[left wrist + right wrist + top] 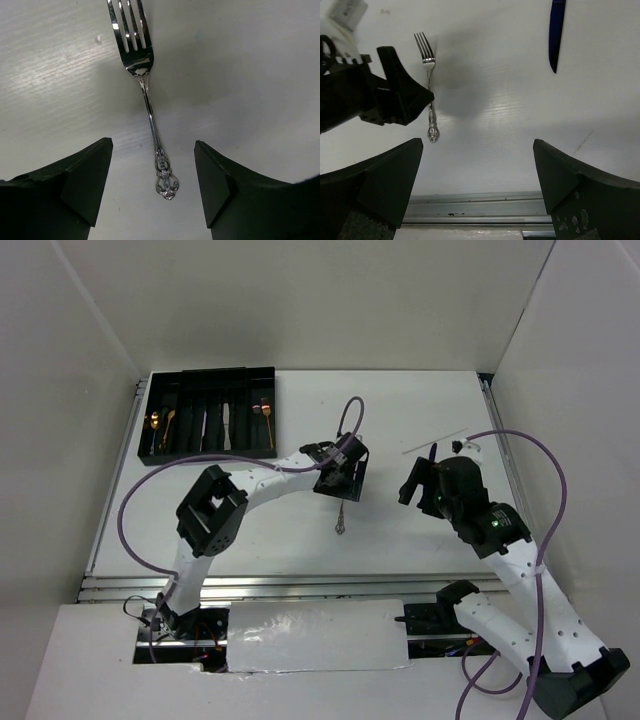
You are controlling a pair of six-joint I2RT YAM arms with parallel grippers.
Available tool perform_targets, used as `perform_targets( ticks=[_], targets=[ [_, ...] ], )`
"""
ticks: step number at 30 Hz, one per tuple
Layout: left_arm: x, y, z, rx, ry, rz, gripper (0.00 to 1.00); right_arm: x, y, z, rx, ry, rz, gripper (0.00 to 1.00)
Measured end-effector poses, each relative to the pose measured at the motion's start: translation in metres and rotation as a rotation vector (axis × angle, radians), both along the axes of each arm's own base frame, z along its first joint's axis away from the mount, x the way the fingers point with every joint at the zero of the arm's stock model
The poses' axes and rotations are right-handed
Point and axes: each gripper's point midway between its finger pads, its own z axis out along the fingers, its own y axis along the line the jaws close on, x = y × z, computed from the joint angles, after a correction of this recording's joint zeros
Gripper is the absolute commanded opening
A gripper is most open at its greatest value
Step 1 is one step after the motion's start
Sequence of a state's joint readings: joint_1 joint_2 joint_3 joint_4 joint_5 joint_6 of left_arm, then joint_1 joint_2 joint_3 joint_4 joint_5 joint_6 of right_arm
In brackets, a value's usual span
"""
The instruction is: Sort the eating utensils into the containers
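At the far left corner of the white table (400,410), the overhead view shows a flat black rectangular cutlery tray (160,452), some slots already holding copper-gold and silver pieces. Near the table's middle, the left gripper (341,496) hangs just above a slim silver metal fork with an ornate openwork handle (341,526), likely to lift it for sorting. Toward the right edge, the right gripper (414,486) sits near a thin pale straight stick (436,440). From the left wrist, the left gripper (153,186) is spread wide, its black fingers (82,185) straddling the fork (149,112) at the handle end, apart from it; this looks like alignment before closing. From the right wrist, the right gripper (477,182) also stands wide and holds nothing, while a dark-bladed serrated knife (556,30) lies unsorted on the table beyond it. No brand, label or writing is readable.
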State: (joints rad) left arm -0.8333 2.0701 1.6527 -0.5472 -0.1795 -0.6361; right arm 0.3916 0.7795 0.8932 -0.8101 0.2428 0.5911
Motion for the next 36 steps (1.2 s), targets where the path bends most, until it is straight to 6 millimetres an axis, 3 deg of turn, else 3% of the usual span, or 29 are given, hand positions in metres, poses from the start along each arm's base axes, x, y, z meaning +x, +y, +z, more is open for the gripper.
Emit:
perform_targets(
  ticks=[4, 7, 8, 11, 15, 20, 21, 23, 27, 28, 36],
  targets=[
    [0.0, 0.0, -0.028, 0.044, 0.044, 0.025, 0.72, 0.0, -0.001, 0.002, 0.004, -0.008, -0.003, 1.0],
    [0.003, -0.002, -0.041, 0.069, 0.054, 0.034, 0.6, 0.0, -0.001, 0.002, 0.004, -0.007, -0.002, 1.0],
    [0.005, -0.003, -0.04, 0.068, 0.049, 0.034, 0.52, 0.0, -0.001, 0.001, 0.004, -0.006, -0.001, 1.0],
    [0.009, -0.01, -0.037, 0.065, 0.036, 0.028, 0.47, -0.001, -0.001, 0.0, 0.004, -0.003, -0.001, 1.0],
    [0.01, -0.017, -0.041, 0.087, 0.027, 0.02, 0.48, -0.001, -0.001, -0.008, 0.001, 0.015, -0.002, 1.0],
    [0.009, -0.011, -0.042, 0.131, 0.008, 0.03, 0.51, -0.002, 0.0, -0.014, 0.001, 0.033, 0.002, 1.0],
    [0.009, -0.01, -0.043, 0.138, 0.006, 0.033, 0.48, -0.002, 0.001, -0.014, 0.002, 0.032, 0.003, 1.0],
    [0.009, -0.008, -0.043, 0.147, 0.004, 0.035, 0.29, -0.002, 0.001, -0.014, 0.004, 0.03, 0.004, 1.0],
    [0.008, -0.004, -0.044, 0.168, 0.008, 0.019, 0.13, 0.0, 0.003, -0.013, 0.015, 0.022, 0.011, 0.99],
    [0.007, -0.004, -0.044, 0.171, 0.009, 0.014, 0.02, 0.001, 0.005, -0.012, 0.02, 0.017, 0.015, 0.99],
    [0.007, 0.008, -0.035, 0.149, 0.078, -0.04, 0.0, 0.006, 0.008, -0.012, 0.018, 0.01, 0.033, 0.99]
  ],
)
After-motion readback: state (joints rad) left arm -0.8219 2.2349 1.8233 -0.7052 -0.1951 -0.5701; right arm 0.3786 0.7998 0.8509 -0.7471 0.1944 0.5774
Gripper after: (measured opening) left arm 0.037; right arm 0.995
